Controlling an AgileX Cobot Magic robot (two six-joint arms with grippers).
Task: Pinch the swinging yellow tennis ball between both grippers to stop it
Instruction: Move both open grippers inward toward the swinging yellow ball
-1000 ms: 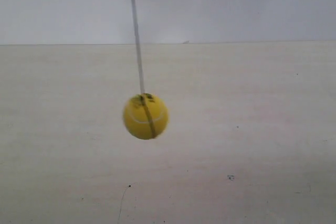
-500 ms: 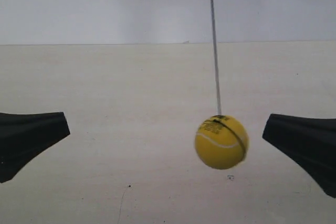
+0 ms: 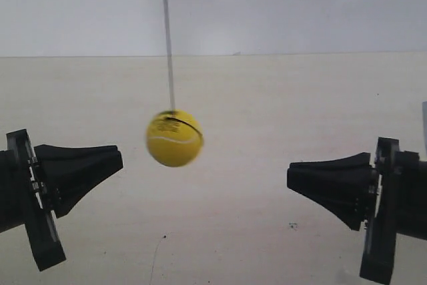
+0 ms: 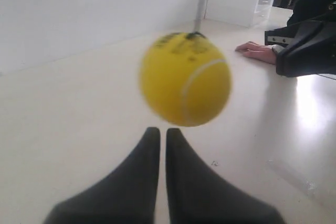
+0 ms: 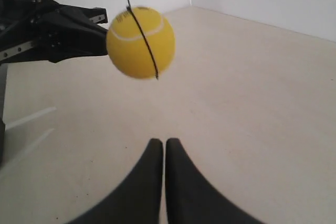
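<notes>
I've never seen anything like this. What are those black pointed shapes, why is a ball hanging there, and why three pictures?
This is a two-armed robot. The black pointed shapes are its left hand and right hand, each with two fingers pressed shut. One picture comes from a camera off the arms: it shows a yellow tennis ball hanging on a string above a pale table, between both hands. The other two come from cameras on the wrists, each looking along its own hand; each sees the ball in front and the opposite hand beyond. Nothing is held: the ball hangs free, blurred, touching neither hand.
</notes>
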